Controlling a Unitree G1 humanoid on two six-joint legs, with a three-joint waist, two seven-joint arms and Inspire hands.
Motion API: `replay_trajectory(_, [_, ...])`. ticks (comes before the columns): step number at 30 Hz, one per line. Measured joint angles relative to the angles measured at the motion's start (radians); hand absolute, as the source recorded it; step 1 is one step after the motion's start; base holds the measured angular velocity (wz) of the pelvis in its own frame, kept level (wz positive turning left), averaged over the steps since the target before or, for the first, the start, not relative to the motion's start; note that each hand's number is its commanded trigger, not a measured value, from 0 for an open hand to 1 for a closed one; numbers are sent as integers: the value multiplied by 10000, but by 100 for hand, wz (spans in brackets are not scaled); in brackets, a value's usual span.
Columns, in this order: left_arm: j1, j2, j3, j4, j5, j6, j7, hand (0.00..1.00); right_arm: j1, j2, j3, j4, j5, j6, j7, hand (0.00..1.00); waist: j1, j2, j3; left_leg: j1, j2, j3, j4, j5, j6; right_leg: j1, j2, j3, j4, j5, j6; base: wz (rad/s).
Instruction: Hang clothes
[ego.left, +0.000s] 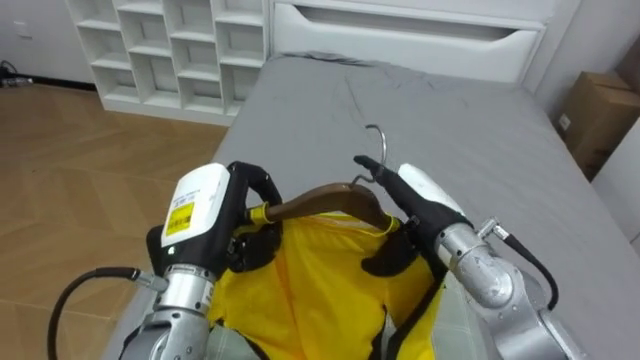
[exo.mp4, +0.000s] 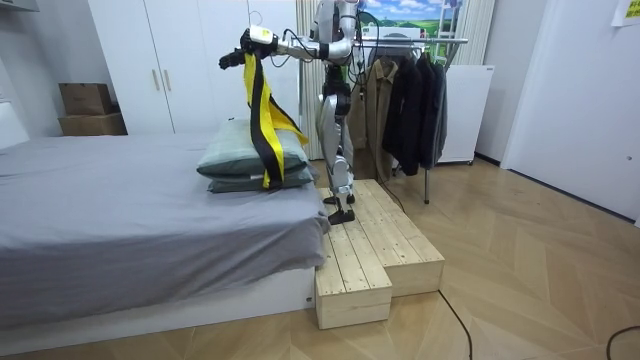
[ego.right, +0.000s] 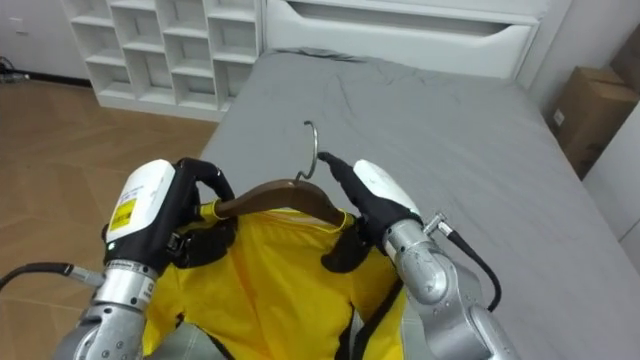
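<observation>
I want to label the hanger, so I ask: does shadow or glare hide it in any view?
Left eye view: even light, the hanger shows plainly against the grey bed; right eye view: the same, no glare; room view: the yellow garment is well lit, and soft shadow lies under the bed's edge.

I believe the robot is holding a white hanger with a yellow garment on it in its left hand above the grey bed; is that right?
Not quite: the hanger is brown, not white, as the left eye view shows. The rest stands: the left hand grips it, with the yellow garment on it, above the grey bed.
</observation>
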Motion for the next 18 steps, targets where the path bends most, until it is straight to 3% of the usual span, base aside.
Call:
replay_trajectory(12, [-8,176,-20,-1,37,66,-250,100,2,26,10,2246,-21,-58,-433,0,20,0,0,-65,-43,-71,7,11,17,-44,-29,-50,2,0,1,1])
replay_trajectory(18, [-6,492,-15,-372,23,55,-710,100,70,-92,-18,3927,-3,-109,-537,0,-48,14,-8,-72,-73,-125,13,11,18,-11,-53,-136,1,-1,1,4])
